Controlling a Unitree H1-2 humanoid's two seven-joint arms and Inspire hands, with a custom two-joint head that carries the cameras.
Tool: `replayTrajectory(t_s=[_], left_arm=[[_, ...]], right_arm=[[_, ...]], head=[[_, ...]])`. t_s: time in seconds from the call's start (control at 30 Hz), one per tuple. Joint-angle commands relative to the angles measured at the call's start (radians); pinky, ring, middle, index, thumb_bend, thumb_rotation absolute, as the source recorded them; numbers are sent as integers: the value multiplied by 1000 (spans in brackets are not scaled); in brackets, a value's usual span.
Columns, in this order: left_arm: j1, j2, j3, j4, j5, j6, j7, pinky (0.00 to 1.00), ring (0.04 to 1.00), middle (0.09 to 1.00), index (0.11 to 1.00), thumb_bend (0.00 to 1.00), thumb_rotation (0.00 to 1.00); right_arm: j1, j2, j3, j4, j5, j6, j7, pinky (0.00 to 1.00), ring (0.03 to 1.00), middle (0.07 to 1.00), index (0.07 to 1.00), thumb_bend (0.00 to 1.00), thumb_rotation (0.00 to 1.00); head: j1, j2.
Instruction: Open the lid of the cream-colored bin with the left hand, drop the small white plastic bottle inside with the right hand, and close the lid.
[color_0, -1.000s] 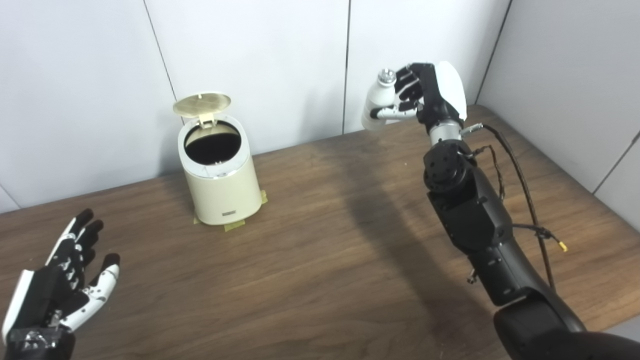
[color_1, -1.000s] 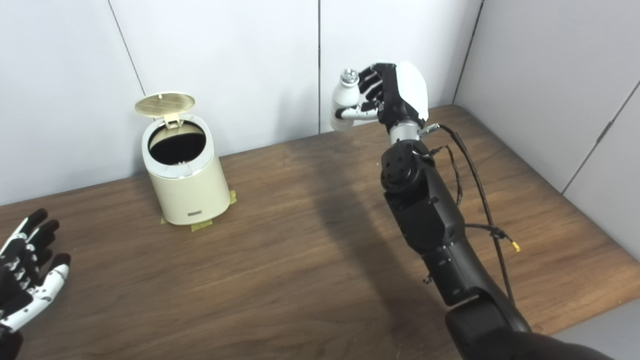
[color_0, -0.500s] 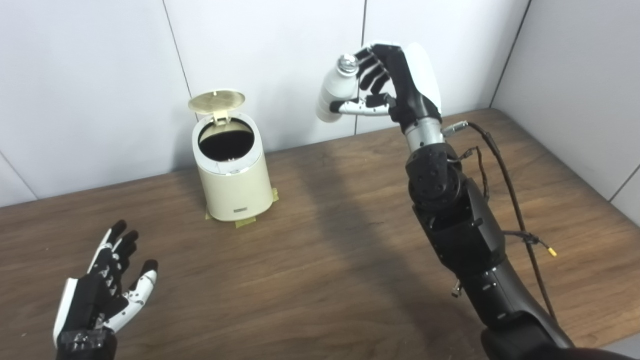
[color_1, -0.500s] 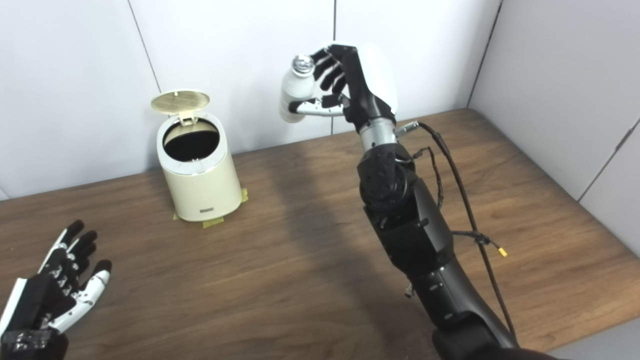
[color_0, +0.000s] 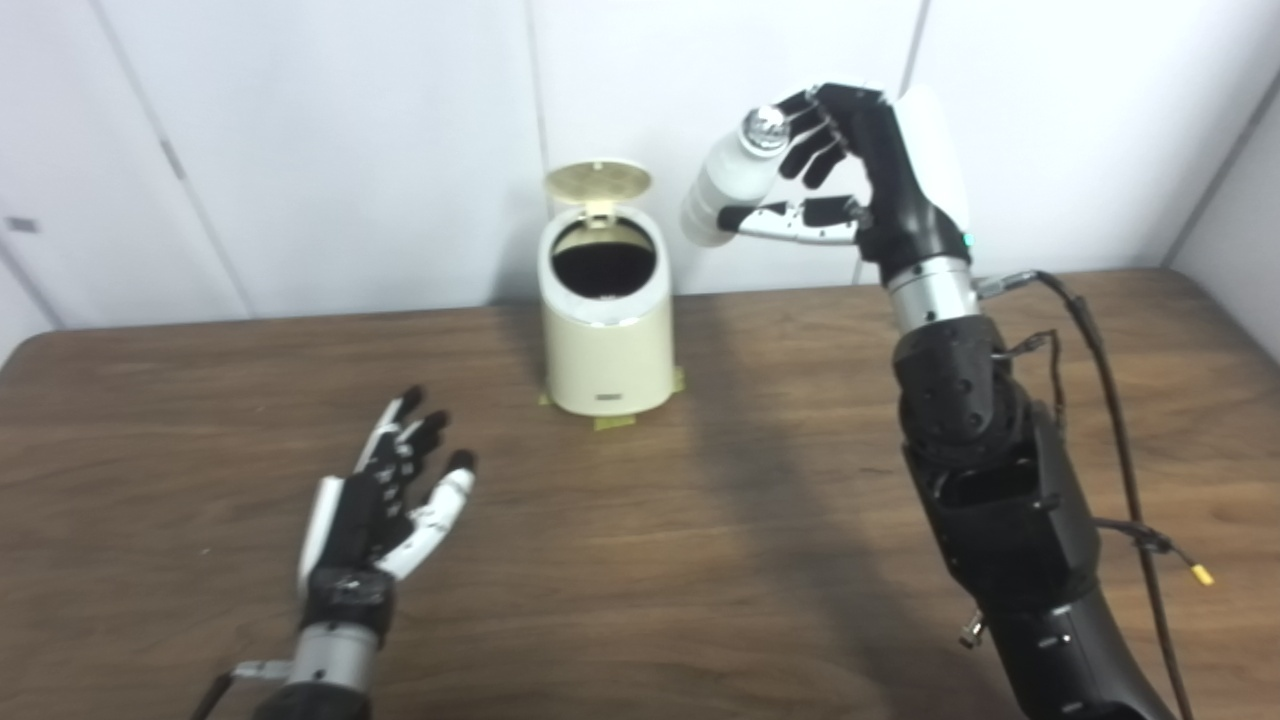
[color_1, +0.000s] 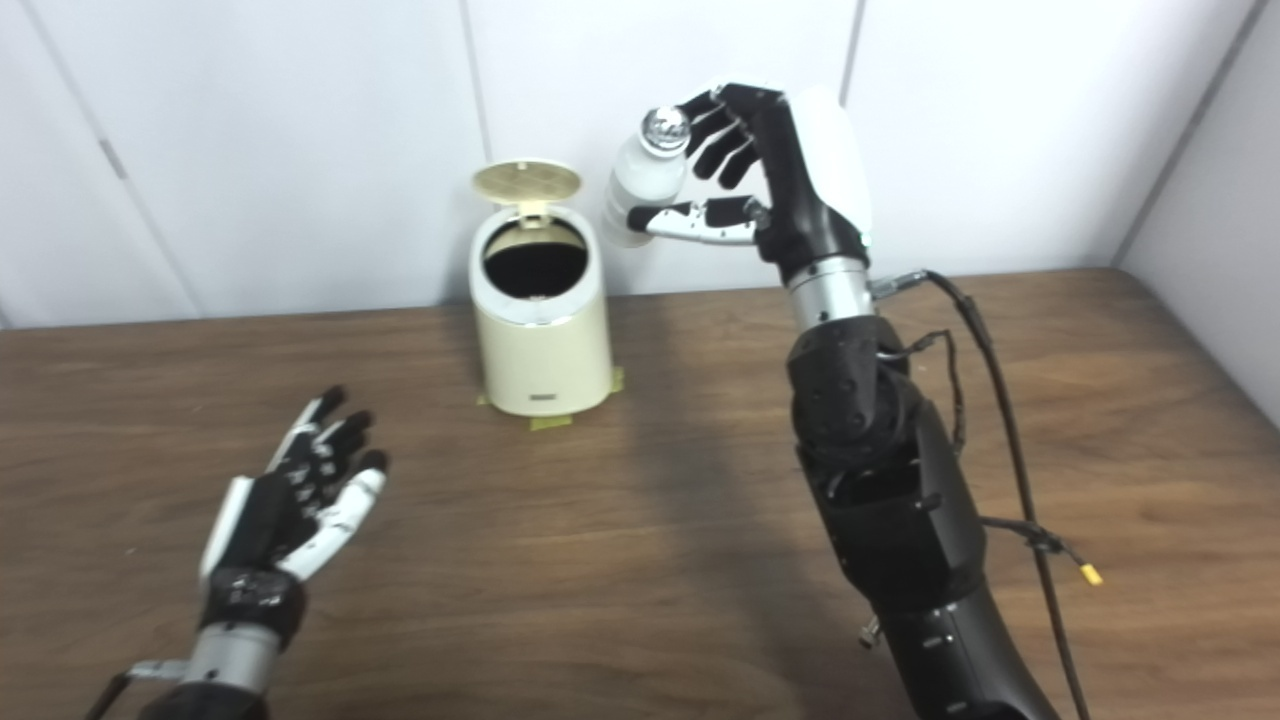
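The right hand (color_0: 880, 170) holds the bottle (color_0: 725, 190) aloft, fingers clamped on it, neck tilted toward one o'clock. The open bin (color_0: 605, 320) stands at seven o'clock from it. The left hand (color_0: 385, 500) hovers empty, fingers apart.

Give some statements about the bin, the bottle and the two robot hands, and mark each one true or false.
1. The lid of the cream bin stands open. True.
2. The right robot hand holds the white bottle. True.
3. The bottle is already inside the bin. False: it is held in the air, up and to the right of the opening.
4. The left robot hand grips the lid. False: it is open, low over the table, apart from the bin.
5. The bottle's cap is silver. True.
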Motion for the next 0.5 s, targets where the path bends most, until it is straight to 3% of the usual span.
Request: replayTrajectory(t_s=[0.0,0.17,0.47], left_arm=[[-17,-8,8,-4,34,-54,-7,962,924,896,986,440,364],[-11,-44,15,10,59,-79,-19,940,921,890,977,454,384],[-9,-83,22,16,96,-90,-36,906,908,891,979,456,397]], right_arm=[[-62,14,-2,6,10,-72,-17,346,436,497,471,523,0],[-72,28,-7,55,29,-144,-19,354,441,500,464,522,0],[-92,56,2,114,-30,-162,-56,336,432,496,468,523,0]], head=[[13,-1],[37,-5],[65,-7]])
